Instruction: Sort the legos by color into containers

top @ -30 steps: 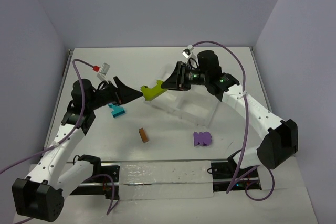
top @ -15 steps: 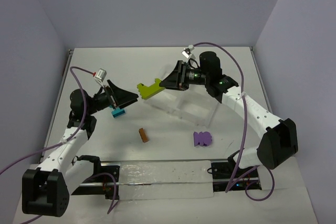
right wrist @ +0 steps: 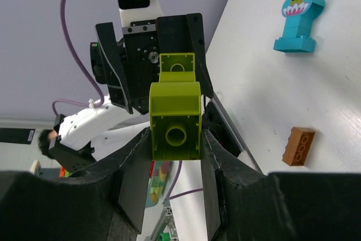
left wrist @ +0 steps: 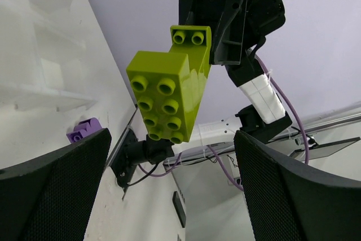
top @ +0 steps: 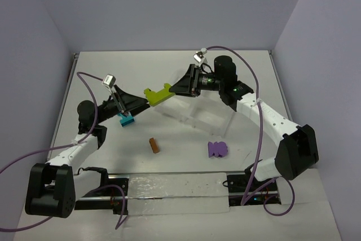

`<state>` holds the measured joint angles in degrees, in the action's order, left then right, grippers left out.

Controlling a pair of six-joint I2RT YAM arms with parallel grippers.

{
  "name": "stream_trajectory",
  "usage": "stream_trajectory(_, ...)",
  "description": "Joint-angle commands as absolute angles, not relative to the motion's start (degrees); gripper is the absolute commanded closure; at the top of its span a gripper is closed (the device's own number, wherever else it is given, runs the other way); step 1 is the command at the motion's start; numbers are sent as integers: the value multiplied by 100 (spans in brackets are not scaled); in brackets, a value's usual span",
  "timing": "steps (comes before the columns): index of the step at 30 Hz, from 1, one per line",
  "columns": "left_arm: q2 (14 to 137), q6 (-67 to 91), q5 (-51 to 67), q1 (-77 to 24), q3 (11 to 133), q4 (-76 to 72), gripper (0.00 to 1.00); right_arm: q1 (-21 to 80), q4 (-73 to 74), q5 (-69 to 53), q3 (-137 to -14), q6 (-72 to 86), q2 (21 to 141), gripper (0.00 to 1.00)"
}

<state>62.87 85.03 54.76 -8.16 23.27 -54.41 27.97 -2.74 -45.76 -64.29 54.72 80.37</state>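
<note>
My right gripper (top: 179, 90) is shut on a lime green lego (top: 158, 95) and holds it in the air left of the white translucent tray (top: 217, 119). In the right wrist view the lego (right wrist: 175, 119) sits clamped between my two fingers (right wrist: 132, 179). My left gripper (top: 142, 104) is open, its tips just short of the lego's near end; in the left wrist view the lego (left wrist: 169, 91) hangs ahead between the pads (left wrist: 53, 196). A teal lego (top: 126, 119), an orange-brown lego (top: 153, 145) and a purple lego (top: 217, 149) lie on the table.
A long clear strip (top: 175, 187) with black brackets lies along the near edge. Purple cables loop beside both arms. White walls close the back and sides. The teal lego (right wrist: 299, 18) and orange-brown lego (right wrist: 299, 146) also show in the right wrist view.
My left arm has turned a little at the wrist, its gripper still pointing at the lego. My right gripper has carried the lime lego slightly left and up.
</note>
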Motion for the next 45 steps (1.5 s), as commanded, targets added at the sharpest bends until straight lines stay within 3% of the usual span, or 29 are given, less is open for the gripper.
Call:
stream_trajectory(1, 6457, 8715, 5484, -852, 2573, -6375, 3, 2830, -919, -4842, -6479, 5744, 8120, 100)
stream_trajectory(26, 7125, 8786, 5398, -1449, 3241, -6643, 8, 3145, -944, -4725, -6773, 5713, 8376, 100)
stream_trajectory(34, 7214, 8946, 5170, -1529, 3152, -6785, 3, 3139, -1154, -4492, -6702, 5823, 8297, 100)
stream_trajectory(45, 7294, 9035, 4993, -1581, 3162, -6812, 17, 3154, -1370, -4472, -6610, 5959, 8358, 100)
